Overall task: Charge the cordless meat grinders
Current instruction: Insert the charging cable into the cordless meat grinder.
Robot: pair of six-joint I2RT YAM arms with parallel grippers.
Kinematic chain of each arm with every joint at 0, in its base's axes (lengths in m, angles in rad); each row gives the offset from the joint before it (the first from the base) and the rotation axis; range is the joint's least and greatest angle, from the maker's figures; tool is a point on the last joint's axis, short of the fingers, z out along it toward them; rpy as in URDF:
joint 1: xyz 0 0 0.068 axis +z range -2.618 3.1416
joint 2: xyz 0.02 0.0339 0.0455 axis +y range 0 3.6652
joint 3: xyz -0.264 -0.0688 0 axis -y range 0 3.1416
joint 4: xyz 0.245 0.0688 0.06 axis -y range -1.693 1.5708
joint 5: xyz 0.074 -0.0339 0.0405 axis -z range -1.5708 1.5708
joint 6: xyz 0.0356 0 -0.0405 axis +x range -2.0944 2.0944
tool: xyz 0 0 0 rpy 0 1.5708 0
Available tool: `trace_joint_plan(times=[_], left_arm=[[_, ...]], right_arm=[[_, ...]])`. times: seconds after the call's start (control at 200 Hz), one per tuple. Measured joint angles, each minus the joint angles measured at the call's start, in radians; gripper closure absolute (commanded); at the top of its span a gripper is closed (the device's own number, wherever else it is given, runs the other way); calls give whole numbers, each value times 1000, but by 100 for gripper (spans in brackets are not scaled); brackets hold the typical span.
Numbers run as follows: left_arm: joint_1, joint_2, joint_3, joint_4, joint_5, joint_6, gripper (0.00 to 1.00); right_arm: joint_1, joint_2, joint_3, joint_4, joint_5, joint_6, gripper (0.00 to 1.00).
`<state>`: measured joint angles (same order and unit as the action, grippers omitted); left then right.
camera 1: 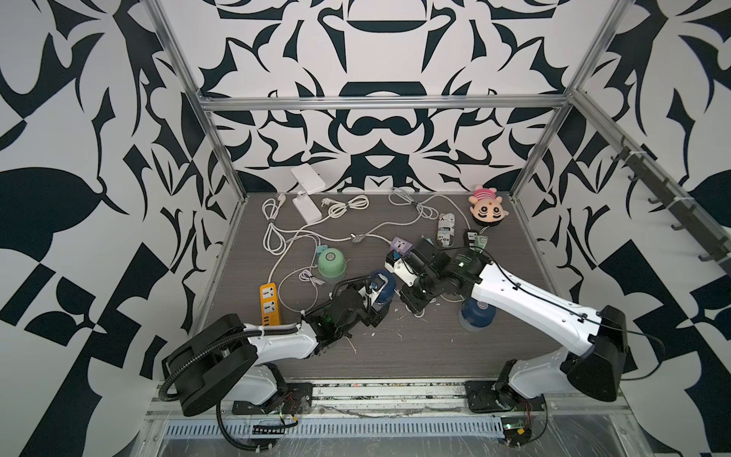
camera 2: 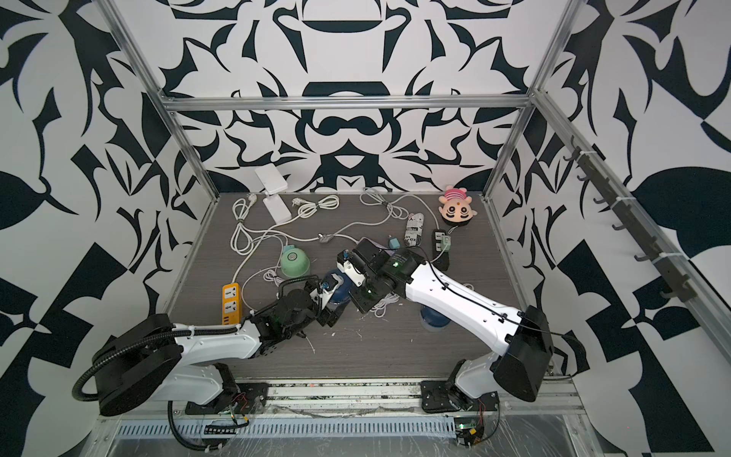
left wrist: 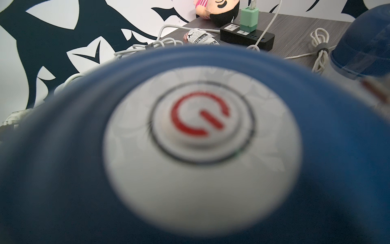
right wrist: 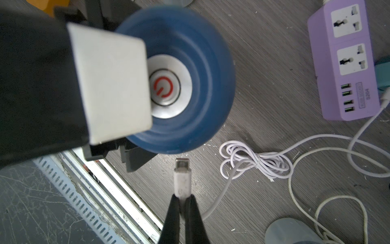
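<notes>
Currently, left pincer [camera 1: 377, 298]: jaws spread wide around one navy grinder [right wrist: 202, 84], holding it near the tabletop [camera 1: 395, 348] centre. Right pincer [right wrist: 183, 197]: clamped on a white cable plug [right wrist: 182, 177], tip just beside that grinder. Mint grinder [camera 1: 331, 264] and second navy grinder [camera 1: 476, 312] stand apart on the tabletop.

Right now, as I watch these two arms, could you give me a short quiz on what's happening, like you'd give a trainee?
1. True or false: the right pincer is empty.
2. How many grinders stand on the table?
3. The power symbol on the navy grinder that the left pincer holds is: A green, B red, C black.

Key
1. False: it pinches a white cable plug.
2. Three: that navy one, a second navy grinder and a mint green grinder.
3. B.
</notes>
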<state>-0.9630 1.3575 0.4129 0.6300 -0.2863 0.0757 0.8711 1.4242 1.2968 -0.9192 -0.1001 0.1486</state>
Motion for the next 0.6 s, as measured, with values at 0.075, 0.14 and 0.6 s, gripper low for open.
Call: trace_joint_plan(times=[0.075, 0.14, 0.6], left_arm=[[0, 0, 0, 0, 3, 0, 43], [0, 0, 0, 0, 6, 0, 43], [1, 1, 0, -7, 19, 0, 44]], right_arm=[[0, 2, 0, 1, 0, -2, 100], [0, 7, 0, 0, 0, -2, 100], [0, 27, 8, 2, -10, -3, 100]])
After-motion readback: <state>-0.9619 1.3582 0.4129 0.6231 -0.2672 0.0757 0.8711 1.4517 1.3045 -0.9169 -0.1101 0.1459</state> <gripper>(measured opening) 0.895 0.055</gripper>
